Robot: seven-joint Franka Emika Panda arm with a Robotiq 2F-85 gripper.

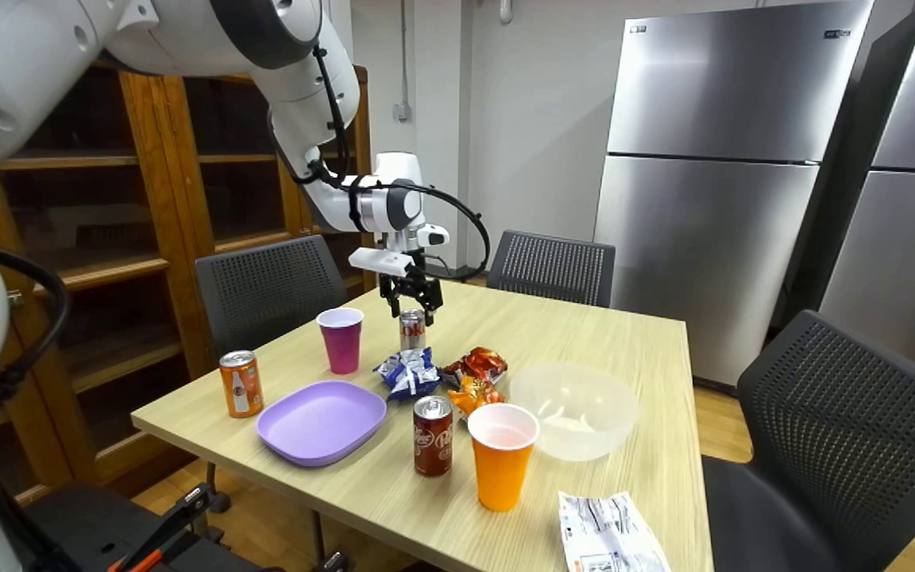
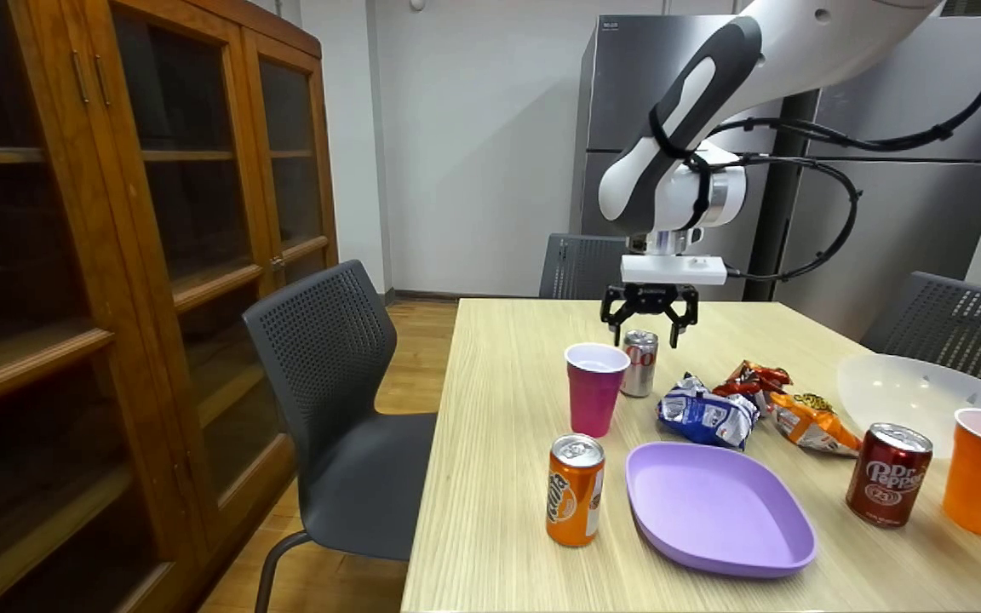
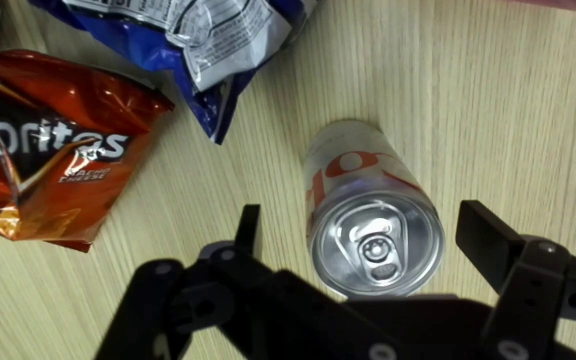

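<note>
A pale wood tabletop spreads below me, bearing a translucent bowl and a lavender plate, both well apart from my pincer. I hold that pincer spread wide, pointing down, with nothing in its grasp. Near it lie a crumpled blue snack bag and a red Doritos Nacho Cheese bag, and a magenta cup stands upright close by. Smallest is the silver Coke can, upright at my pincer's tips: in the wrist view its top shows between my two fingers, a gap on either side, though how deep they reach beside it I cannot tell
</note>
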